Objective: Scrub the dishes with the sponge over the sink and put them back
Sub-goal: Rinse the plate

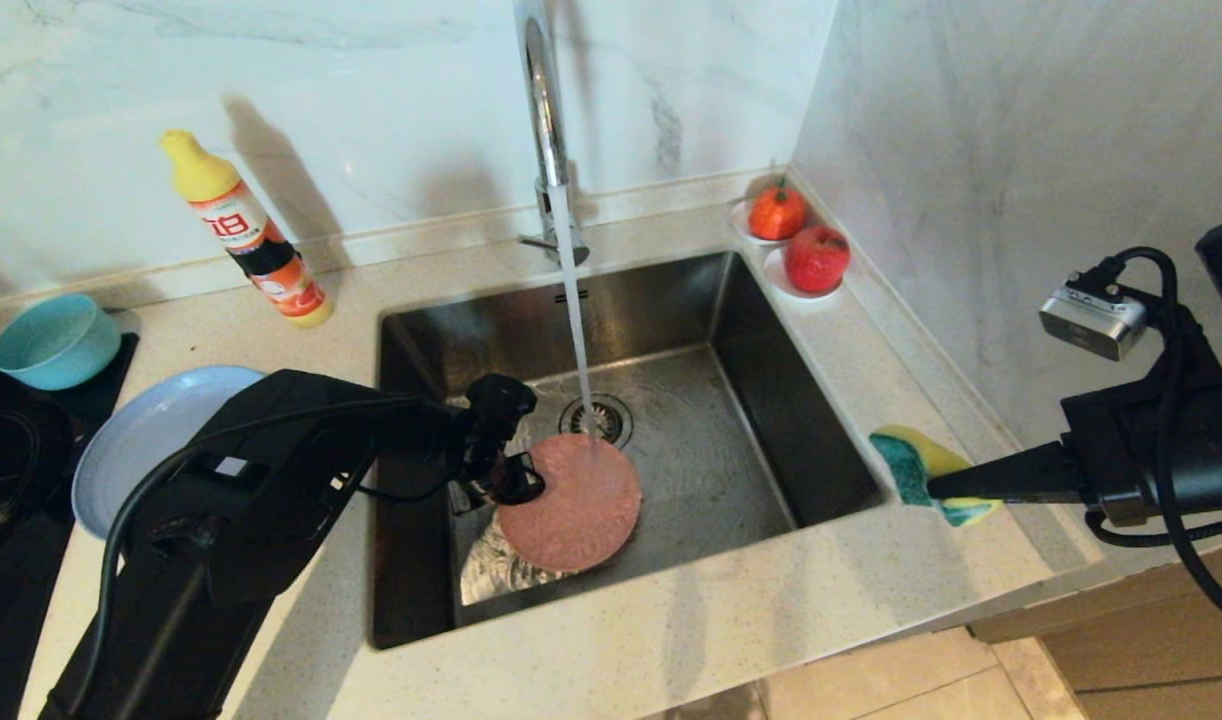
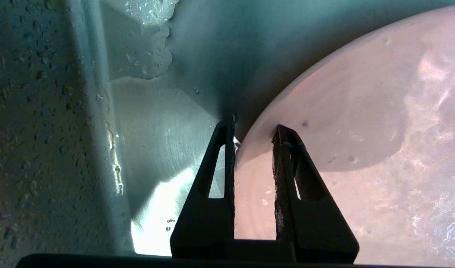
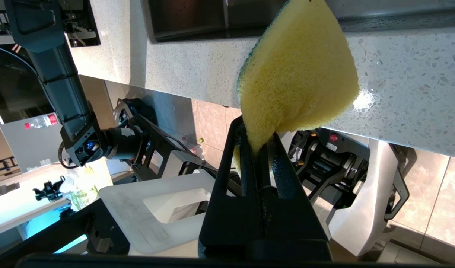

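pink plate [image 1: 571, 503]: in sink [image 1: 741, 330], under tap stream, rim between part-open left gripper [image 2: 253, 128] jaws
sponge [image 1: 926, 472]: pinched in right gripper [image 3: 258, 138] jaws, over surface [image 1: 841, 585] right of sink
teal bowl [image 1: 53, 340], pale plate [image 1: 146, 430]: surface, left

My sponge [image 3: 298, 70] is coarse, porous yellow foam with a rough green scouring face. The pink plate [image 1: 571, 500] at frame centre looks matt and speckled, wet under running water. The sink [image 1: 731, 330] is brushed steel, dull-sheened; the tap [image 1: 546, 120] above it is mirror-bright chrome. The counter [image 1: 671, 620] is smooth speckled stone, the wall [image 1: 371, 80] glossy veined marble. My fingers [image 2: 216, 175] are matt black plastic.
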